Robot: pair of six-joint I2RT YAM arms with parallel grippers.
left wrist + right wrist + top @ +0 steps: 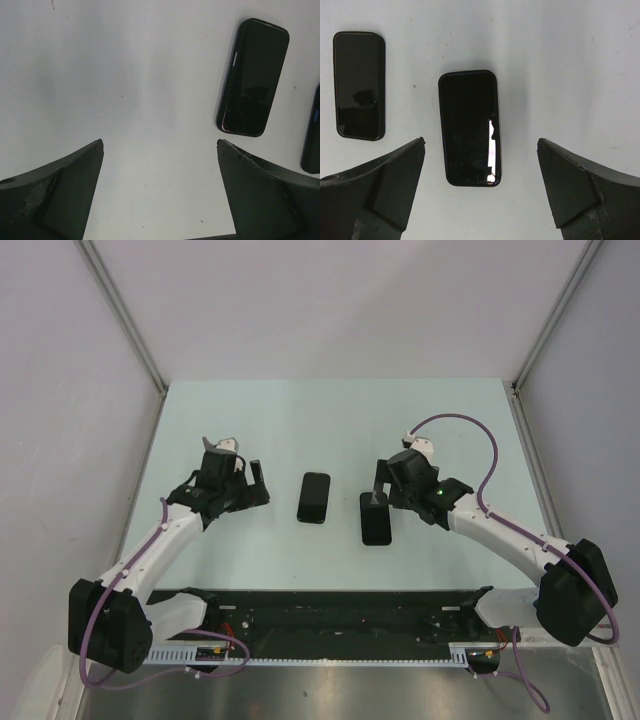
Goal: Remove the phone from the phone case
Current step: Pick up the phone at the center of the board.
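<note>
Two dark phone-shaped slabs lie screen up on the pale table. The middle one (313, 497) has a thick black rim with a side button: the phone in the phone case, also in the left wrist view (253, 77) and the right wrist view (359, 85). Its white back is hidden. My left gripper (258, 483) (160, 145) is open and empty over bare table to its left. My right gripper (381, 490) (481, 142) is open and empty, hovering over the far end of the other slab.
The other slab (376, 518) (469, 127) is a slim glossy phone with a thin bluish edge, just right of the cased phone; its edge shows in the left wrist view (312, 135). A black rail (340, 610) runs along the near table edge.
</note>
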